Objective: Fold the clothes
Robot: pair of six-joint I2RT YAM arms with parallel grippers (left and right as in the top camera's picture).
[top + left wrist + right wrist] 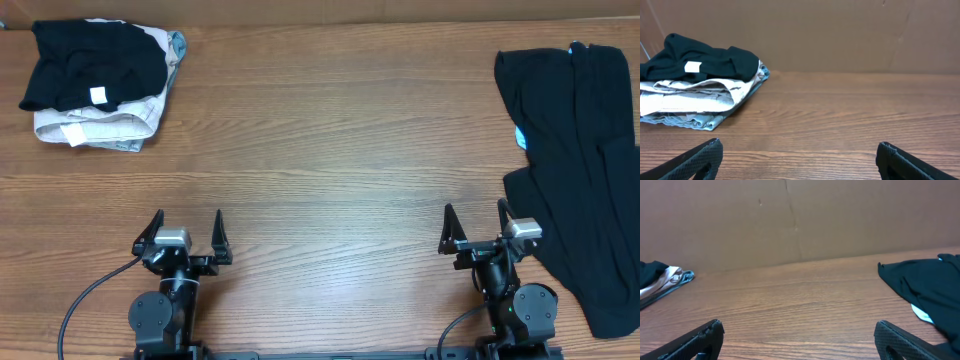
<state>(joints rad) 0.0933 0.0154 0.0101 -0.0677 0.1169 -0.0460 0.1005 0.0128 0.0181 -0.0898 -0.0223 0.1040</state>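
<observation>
Wood-grain surface point(330, 150), both arms parked at the near edge. Left claw point(188, 222): fingers spread wide, released, nothing between them, pointing toward the far side. Right claw point(475, 215): same posture, fingers apart, gripping nothing. Far left corner: a stack of clothing. On top is a folded black garment point(90, 62), bunched rather than crisp, with a small white label point(99, 96) showing on its near edge. Under it is a beige garment point(100, 125) in flat layers, and a strip of pale blue-grey fabric point(176, 43) shows at the stack's right side. From the left wrist view the stack sits ahead and to the left, well apart from the claw, with the blue-grey layer lowest against the wood. Right side: a loose black garment point(585, 170), unfolded and rumpled, runs from the far edge down to the near edge and past the overhead frame's right border. A small light-blue patch point(520, 137) shows at its left margin. Its near-left edge lies just beside the right arm's wrist; cannot tell whether they touch. A brown cardboard wall point(840, 35) backs the surface. A black cable point(85, 300) curves off from the left arm's base.
</observation>
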